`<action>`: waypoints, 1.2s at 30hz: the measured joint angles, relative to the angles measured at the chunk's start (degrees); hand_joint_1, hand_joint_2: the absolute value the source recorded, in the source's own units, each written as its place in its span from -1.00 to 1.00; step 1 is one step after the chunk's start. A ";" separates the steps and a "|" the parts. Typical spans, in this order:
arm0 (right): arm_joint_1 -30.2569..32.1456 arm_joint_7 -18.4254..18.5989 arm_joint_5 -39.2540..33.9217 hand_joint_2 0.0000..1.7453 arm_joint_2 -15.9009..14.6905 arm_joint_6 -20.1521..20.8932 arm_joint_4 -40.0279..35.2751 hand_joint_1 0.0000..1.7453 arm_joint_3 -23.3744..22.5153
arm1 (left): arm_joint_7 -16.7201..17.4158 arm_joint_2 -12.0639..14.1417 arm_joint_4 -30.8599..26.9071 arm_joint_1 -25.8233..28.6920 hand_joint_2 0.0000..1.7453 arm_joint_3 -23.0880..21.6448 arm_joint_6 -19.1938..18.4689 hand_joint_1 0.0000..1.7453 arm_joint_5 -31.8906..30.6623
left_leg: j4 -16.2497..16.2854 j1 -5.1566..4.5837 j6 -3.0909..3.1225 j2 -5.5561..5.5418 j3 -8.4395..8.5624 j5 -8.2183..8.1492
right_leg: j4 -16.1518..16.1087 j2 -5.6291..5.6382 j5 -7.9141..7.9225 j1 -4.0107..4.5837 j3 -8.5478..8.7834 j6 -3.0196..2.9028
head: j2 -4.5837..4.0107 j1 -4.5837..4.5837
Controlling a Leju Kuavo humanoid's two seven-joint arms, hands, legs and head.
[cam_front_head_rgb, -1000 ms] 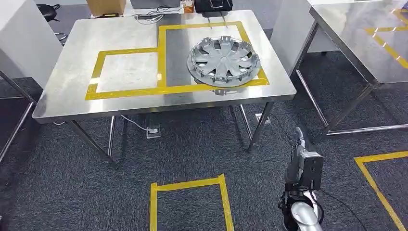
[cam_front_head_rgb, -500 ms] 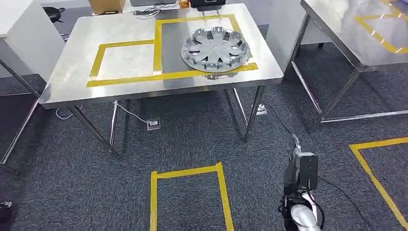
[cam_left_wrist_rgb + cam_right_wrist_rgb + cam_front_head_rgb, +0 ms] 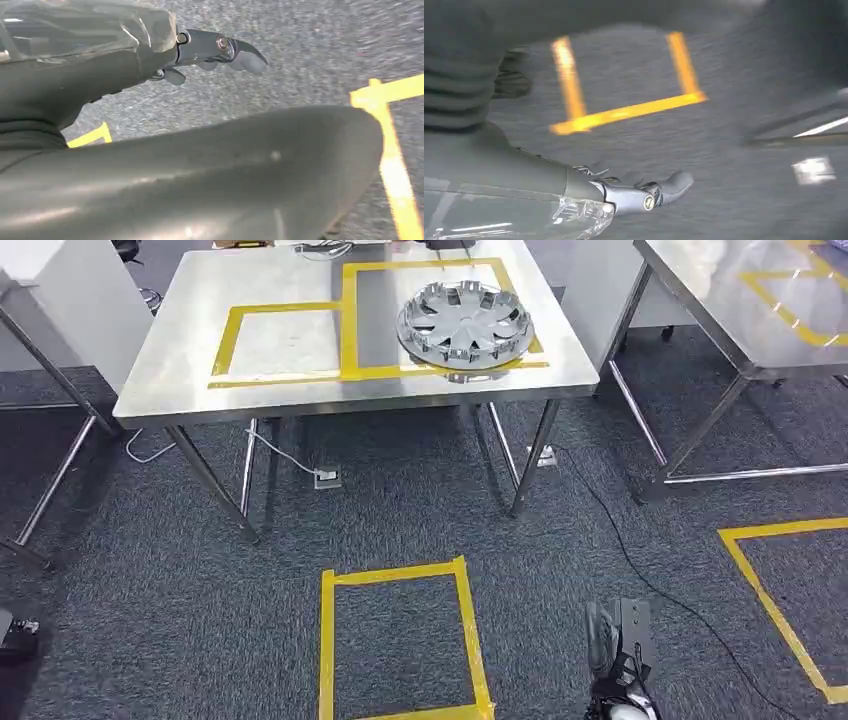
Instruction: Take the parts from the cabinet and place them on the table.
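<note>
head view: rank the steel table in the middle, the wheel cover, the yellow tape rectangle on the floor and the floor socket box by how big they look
1. Steel table, the largest.
2. Yellow tape rectangle on the floor; it lies nearer the camera, which may flatter it.
3. Wheel cover.
4. Floor socket box, the smallest.

Steel table (image 3: 300,400) is standing ahead, across the carpet. Hubcap (image 3: 465,324) is lying on its right half, inside the larger of two taped outlines (image 3: 350,315); the smaller outline is sitting to its left on the same top. Second table (image 3: 740,340) is standing to the right, apart from the first, a gap running between them. Floor socket (image 3: 327,478) is sitting under the first table, a cable (image 3: 620,530) trailing from beneath toward the near right. Taped floor square (image 3: 400,640) is lying in front of the table; another taped corner (image 3: 780,590) is lying off to the right. Right hand (image 3: 615,640) is hanging low at near right, above the carpet.
</note>
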 joint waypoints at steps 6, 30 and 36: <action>-1.39 2.82 -3.86 1.00 -0.33 4.30 13.57 -1.00 -0.44 | 1.62 0.04 -0.28 -0.21 -1.00 -0.02 -0.15 -1.00 -1.88 | 0.98 -0.39 -0.94 0.03 -4.45 3.32 | -18.41 -0.06 2.47 0.41 14.91 0.76 | 0.00 0.04; -3.15 7.98 -3.14 1.00 -0.46 9.35 36.47 -1.00 2.54 | 3.08 0.72 -0.61 -1.01 -1.00 0.09 -0.28 -1.00 -4.22 | 1.03 0.24 0.10 -0.11 0.14 -0.94 | -1.56 -0.02 -0.12 -0.37 0.56 0.18 | -0.02 0.61; -3.38 8.37 -3.17 1.00 -0.42 9.99 38.15 -1.00 3.04 | 3.19 0.72 -0.94 -1.01 -1.00 0.18 -0.20 -1.00 -4.74 | 2.07 -0.38 -0.24 0.02 -5.11 2.95 | -12.31 -0.05 3.05 -0.07 13.37 1.38 | -0.02 0.66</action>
